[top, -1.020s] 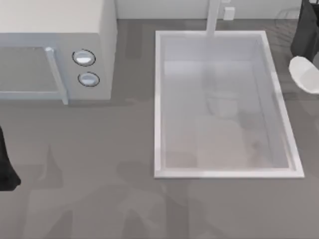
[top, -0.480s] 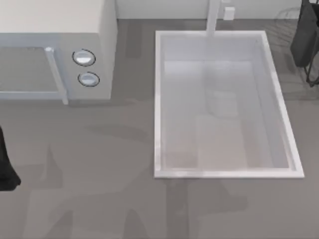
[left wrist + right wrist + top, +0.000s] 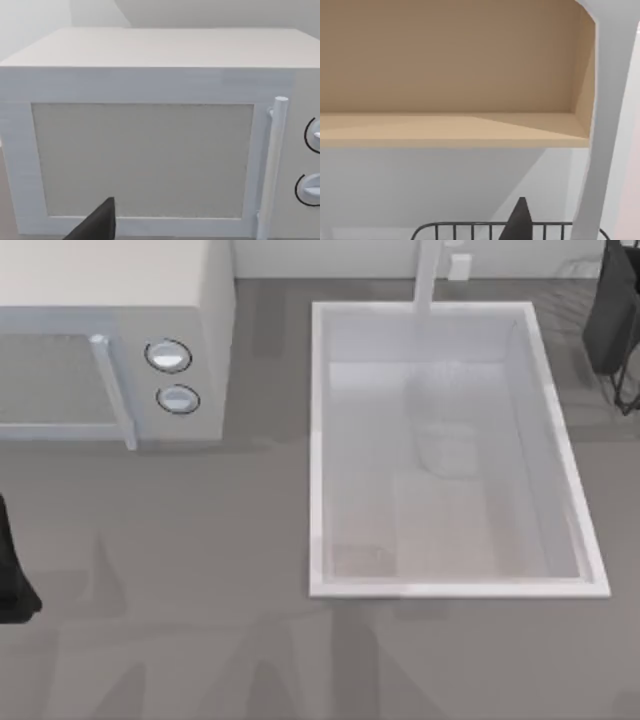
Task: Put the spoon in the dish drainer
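sink [image 3: 318, 440] taken as the landmark: a large white rectangular basin sunk in the grey table [image 3: 200, 640], with a white faucet post [image 3: 428, 270] rising at its far rim.

microwave [image 3: 110, 335] stands well to the left of the sink, at the table's far left. two round knobs [image 3: 170, 356] sit on its front next to a vertical bar handle [image 3: 112, 390]. the left wrist view faces this same door, its pale window panel [image 3: 142, 160] and the handle [image 3: 272, 165] beside it.

left arm [image 3: 12, 575] is parked at the table's left edge, well left of the sink and nearer than the microwave. one dark fingertip [image 3: 97, 225] shows in the left wrist view; cannot tell whether that gripper is wide or narrow.

right arm [image 3: 612, 310] is out of the top view. dish drainer lies at the far right corner, right of the sink; its black wire loops show beside and below its dark holder. in the right wrist view the drainer's wire rail [image 3: 470, 229] runs along the bottom with one dark fingertip [image 3: 519, 220] in front of it, and a tan open shelf [image 3: 455, 125] hangs on the wall above. cannot tell the right gripper's opening or whether it holds anything.

spoon: cannot tell where it is.
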